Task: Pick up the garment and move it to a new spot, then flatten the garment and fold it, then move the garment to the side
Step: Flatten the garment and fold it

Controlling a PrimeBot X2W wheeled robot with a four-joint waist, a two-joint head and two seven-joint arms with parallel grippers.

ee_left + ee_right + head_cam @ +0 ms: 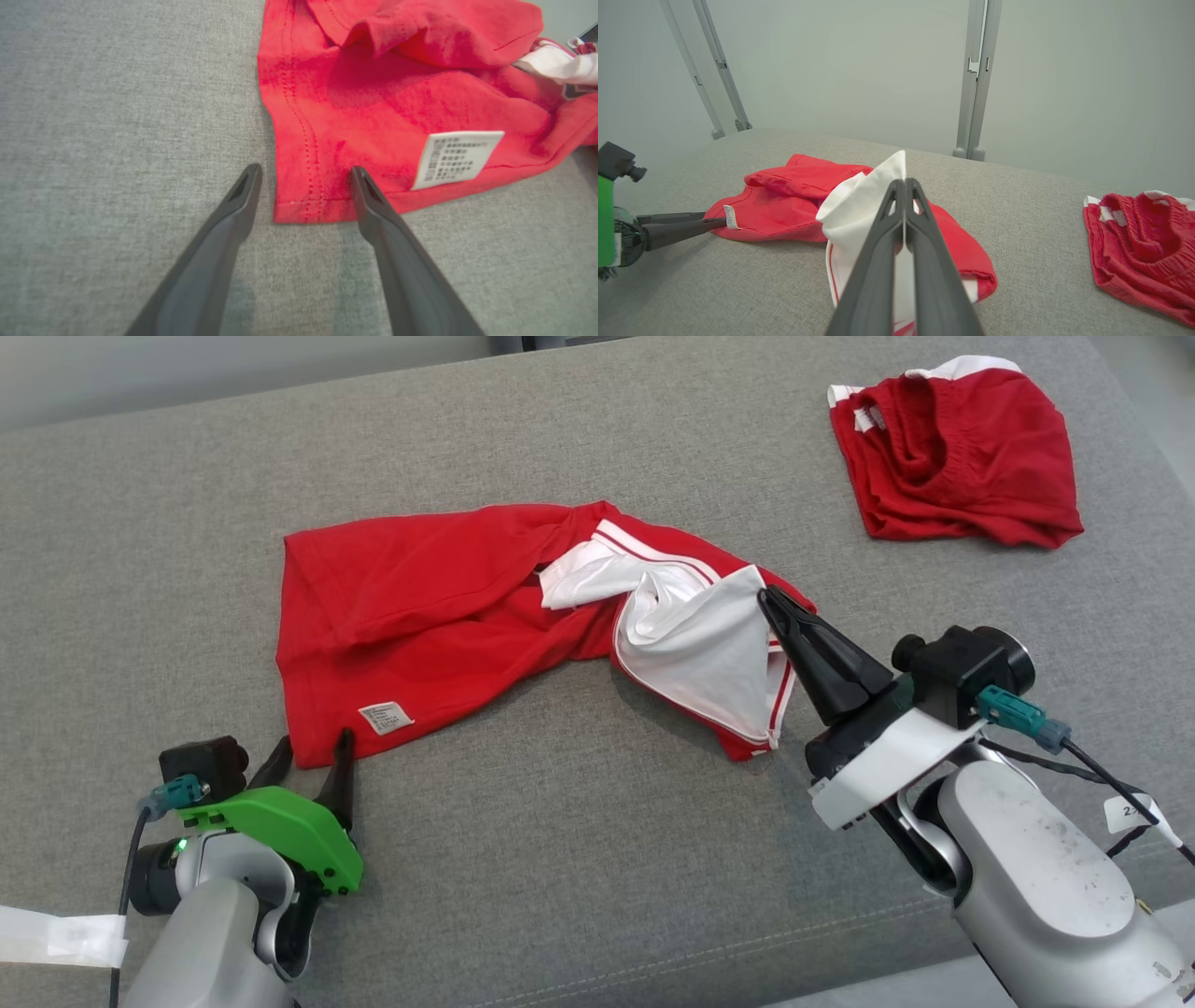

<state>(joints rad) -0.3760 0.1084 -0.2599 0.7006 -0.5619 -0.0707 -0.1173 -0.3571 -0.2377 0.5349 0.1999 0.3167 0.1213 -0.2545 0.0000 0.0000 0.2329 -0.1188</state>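
Grey cushion (560, 859), one shirt (420, 588), one shorts (980, 476), left gripper (316, 739), right gripper (766, 593)

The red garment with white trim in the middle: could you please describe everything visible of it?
The red garment with white panel and striped trim lies crumpled on the grey fabric surface. A white care label sits by its near-left corner, which the open left gripper straddles. The shut right gripper pinches its raised white fold.

At 7 o'clock of the head view the left gripper (316, 747) is pointing toward 12, fingers spread wide. At 4 o'clock the right gripper (766, 597) is angling toward 11, fingers pressed together, pinching the garment (420, 588).
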